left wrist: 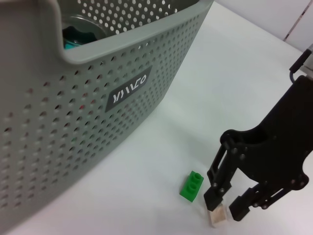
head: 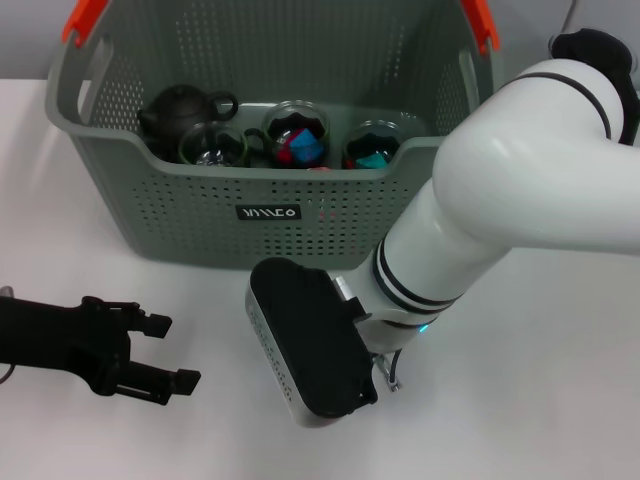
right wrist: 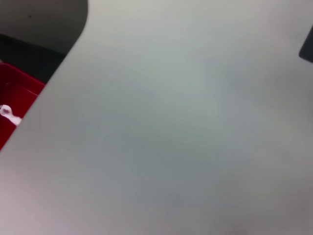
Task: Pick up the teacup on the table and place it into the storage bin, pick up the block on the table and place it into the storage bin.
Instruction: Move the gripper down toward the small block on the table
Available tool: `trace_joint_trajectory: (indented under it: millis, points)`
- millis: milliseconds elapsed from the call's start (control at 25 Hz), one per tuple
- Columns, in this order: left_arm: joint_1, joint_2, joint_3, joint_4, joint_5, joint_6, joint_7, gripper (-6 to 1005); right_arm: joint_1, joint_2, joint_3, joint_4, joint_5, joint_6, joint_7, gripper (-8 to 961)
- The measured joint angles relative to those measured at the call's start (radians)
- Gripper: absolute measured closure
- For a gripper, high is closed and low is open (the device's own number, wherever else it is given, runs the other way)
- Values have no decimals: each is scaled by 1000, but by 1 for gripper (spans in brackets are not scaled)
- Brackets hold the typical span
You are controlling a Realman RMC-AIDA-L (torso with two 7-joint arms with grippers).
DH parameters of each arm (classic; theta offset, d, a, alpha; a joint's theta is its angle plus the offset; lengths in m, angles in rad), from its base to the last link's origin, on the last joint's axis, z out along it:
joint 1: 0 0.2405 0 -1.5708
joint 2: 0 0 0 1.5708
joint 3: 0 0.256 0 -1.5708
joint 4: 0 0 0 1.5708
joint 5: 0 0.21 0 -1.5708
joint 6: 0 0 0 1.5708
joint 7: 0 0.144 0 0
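The storage bin (head: pixel 200 215) stands at the back of the white table. Inside it are a dark teapot (head: pixel 180 110) and glass teacups (head: pixel 297 128), two of them holding coloured blocks. No teacup shows on the table. In the left wrist view a green block (left wrist: pixel 191 186) lies on the table before the bin (left wrist: pixel 73 127). Right beside it my right gripper (left wrist: pixel 226 208) points down, open, its fingertips at a small pale block (left wrist: pixel 218 217). In the head view the right wrist (head: pixel 310 345) hides both blocks. My left gripper (head: pixel 170 352) rests open and empty at the near left.
The big white right arm (head: pixel 500 190) reaches across the table's right half, in front of the bin's right corner. The bin's orange-red handle pieces (head: pixel 85 20) stick up at the back. A red object (right wrist: pixel 14 98) shows beyond the table edge in the right wrist view.
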Motion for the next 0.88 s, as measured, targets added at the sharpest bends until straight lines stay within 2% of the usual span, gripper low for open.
trace_joint_trajectory:
  millis: [600, 840, 880]
  points:
    - [-2, 1, 0, -2, 0, -7, 0, 65, 2, 2, -11, 34, 2, 46, -15, 575]
    - [-5, 2, 0, -2, 0, -9, 0, 65, 4, 2, -11, 33, 6, 44, -15, 674]
    - [-5, 2, 0, -1, 0, -9, 0, 65, 7, 1, -10, 32, 6, 42, -12, 792]
